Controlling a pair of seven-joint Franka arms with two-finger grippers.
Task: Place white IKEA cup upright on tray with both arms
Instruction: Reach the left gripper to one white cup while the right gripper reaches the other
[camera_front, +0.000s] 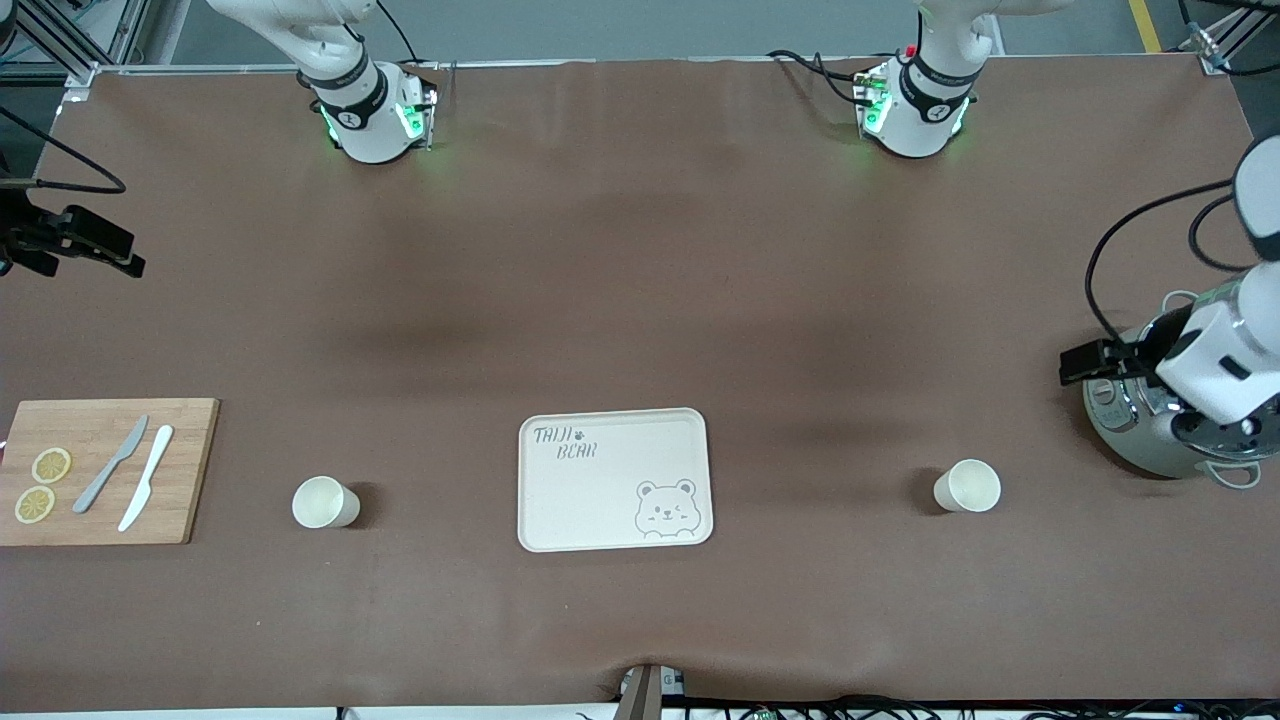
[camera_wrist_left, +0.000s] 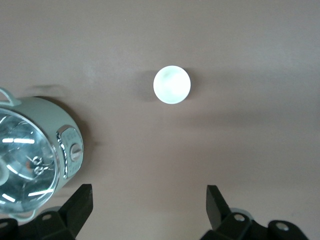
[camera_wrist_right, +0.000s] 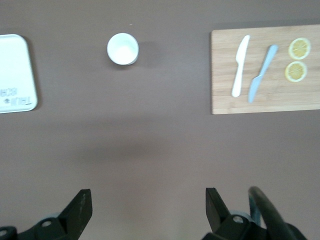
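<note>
On the brown tabletop (camera_front: 640, 300), nearest the front camera, lies the cream tray (camera_front: 560, 500), flat and bare, its long axis running from one arm's end of the tabletop to the other, the bear face drawn at the corner nearest the camera toward the left arm's end and the lettering at the farther corner toward the right arm's end. Level with it stand two white cups, both upright with their mouths open upward: one cup (camera_front: 325, 502) toward the right arm's end, another cup (camera_front: 968, 486) toward the left arm's end, each well apart from the tray. Toward the right arm's end, a wooden cutting board (camera_front: 190, 470) carries two lemon slices (camera_front: 51, 465), a grey knife (camera_front: 110, 465) and a white knife (camera_front: 146, 478). A little farther, at the left arm's end, sits a grey pot (camera_front: 1130, 425); the left end effector (camera_wrist_left: 149, 205) hangs over the tabletop beside it, fingers spread wide and holding nothing. The right end effector (camera_wrist_right: 148, 207) hangs over bare tabletop, likewise wide and empty.
</note>
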